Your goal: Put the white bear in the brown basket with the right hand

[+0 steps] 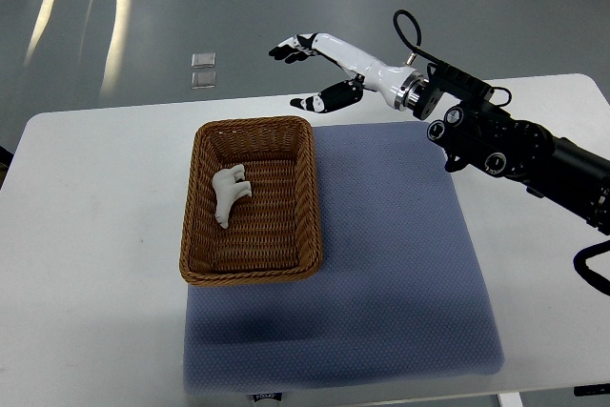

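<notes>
Lab — white table (95, 235), grey floor (143, 7)

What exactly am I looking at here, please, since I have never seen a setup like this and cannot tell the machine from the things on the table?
This is one picture, taken by a camera on the robot itself, looking steeply down at its work. The black jointed arm entering from the right edge is the robot's right arm, ending in a white and black right hand with fingers. The fingers are spread and hold nothing; the hand hovers beyond the far edge of the table. The left arm is not visible. On the white table lies a blue-grey mat, and a brown wicker basket sits over its left side. A small white toy bear lies inside the basket.
</notes>
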`<state>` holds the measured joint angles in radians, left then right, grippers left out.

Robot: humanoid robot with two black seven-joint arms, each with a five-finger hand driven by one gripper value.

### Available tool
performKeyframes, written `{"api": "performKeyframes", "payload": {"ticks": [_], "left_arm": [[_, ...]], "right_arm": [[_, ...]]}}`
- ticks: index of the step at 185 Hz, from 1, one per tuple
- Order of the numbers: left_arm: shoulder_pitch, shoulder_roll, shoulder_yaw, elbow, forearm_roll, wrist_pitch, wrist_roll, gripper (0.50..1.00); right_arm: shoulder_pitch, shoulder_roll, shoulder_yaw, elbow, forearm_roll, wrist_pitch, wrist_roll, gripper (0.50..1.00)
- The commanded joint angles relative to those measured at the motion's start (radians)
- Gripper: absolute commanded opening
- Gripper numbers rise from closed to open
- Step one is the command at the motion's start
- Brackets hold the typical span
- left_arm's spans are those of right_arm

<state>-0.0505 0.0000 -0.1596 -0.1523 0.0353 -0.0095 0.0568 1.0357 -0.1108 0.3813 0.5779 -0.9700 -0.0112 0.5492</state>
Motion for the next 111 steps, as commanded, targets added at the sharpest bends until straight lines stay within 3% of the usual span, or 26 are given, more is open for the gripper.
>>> {"api": "performKeyframes", "payload": {"ticks": [1,56,74,111], "left_arm": [[0.000,0.000,0.000,-0.001,0.000,0.000,0.000,1.000],[0.000,0.000,0.000,0.000,0.000,0.000,0.000,1.000],[0.000,0.000,0.000,0.000,0.000,0.000,0.000,1.000],[0.000,0.000,0.000,0.000,0.000,0.000,0.000,1.000]], "right_arm": [[-0.034,-0.006,0.059,-0.046,0.175,0.019,-0.018,0.789],[-0.117,-0.076,0.099,-0.064,0.677,0.043,-0.103,0.858],[-0.129,-0.096,0.099,-0.066,0.752,0.057,-0.123,0.895],[-0.169,-0.110,0.125,-0.066,0.843,0.082,-0.130,0.917]]}}
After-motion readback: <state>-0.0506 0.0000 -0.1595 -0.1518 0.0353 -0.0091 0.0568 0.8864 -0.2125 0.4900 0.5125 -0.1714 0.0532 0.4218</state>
